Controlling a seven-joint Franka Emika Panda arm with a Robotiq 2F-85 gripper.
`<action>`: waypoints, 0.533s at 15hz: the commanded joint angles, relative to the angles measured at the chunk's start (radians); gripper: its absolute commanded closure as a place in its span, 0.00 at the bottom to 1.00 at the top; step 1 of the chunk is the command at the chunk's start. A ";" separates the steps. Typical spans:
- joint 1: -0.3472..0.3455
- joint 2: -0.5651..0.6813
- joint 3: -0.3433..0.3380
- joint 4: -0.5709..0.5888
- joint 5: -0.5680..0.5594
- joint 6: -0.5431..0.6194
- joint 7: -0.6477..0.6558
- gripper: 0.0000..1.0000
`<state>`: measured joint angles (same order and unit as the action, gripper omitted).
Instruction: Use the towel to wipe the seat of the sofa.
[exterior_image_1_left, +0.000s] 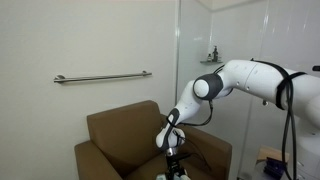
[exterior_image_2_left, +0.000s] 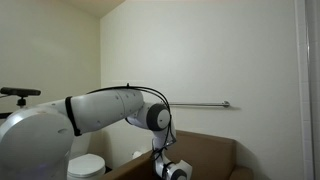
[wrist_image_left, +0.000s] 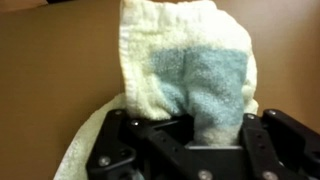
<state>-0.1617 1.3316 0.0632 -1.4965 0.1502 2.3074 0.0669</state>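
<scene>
In the wrist view a cream towel with a blue-grey patch (wrist_image_left: 190, 70) is bunched between my black gripper fingers (wrist_image_left: 195, 130), which are shut on it. It rests against the brown sofa seat (wrist_image_left: 50, 80). In both exterior views my gripper (exterior_image_1_left: 172, 157) (exterior_image_2_left: 172, 168) is low over the seat of the brown armchair-style sofa (exterior_image_1_left: 115, 135). The towel itself is barely visible in the exterior views.
A metal grab bar (exterior_image_1_left: 100, 77) runs along the white wall behind the sofa. The sofa's backrest and armrests (exterior_image_1_left: 215, 150) surround the seat. A white toilet (exterior_image_2_left: 85, 166) stands beside the sofa. A small shelf with objects (exterior_image_1_left: 211, 57) is on the wall.
</scene>
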 joint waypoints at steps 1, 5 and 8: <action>0.011 -0.095 -0.032 -0.156 -0.005 -0.043 -0.031 0.95; 0.033 -0.162 -0.071 -0.269 -0.019 -0.053 -0.015 0.95; 0.051 -0.181 -0.095 -0.298 -0.028 -0.067 -0.003 0.95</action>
<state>-0.1361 1.2184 -0.0043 -1.7160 0.1419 2.2703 0.0669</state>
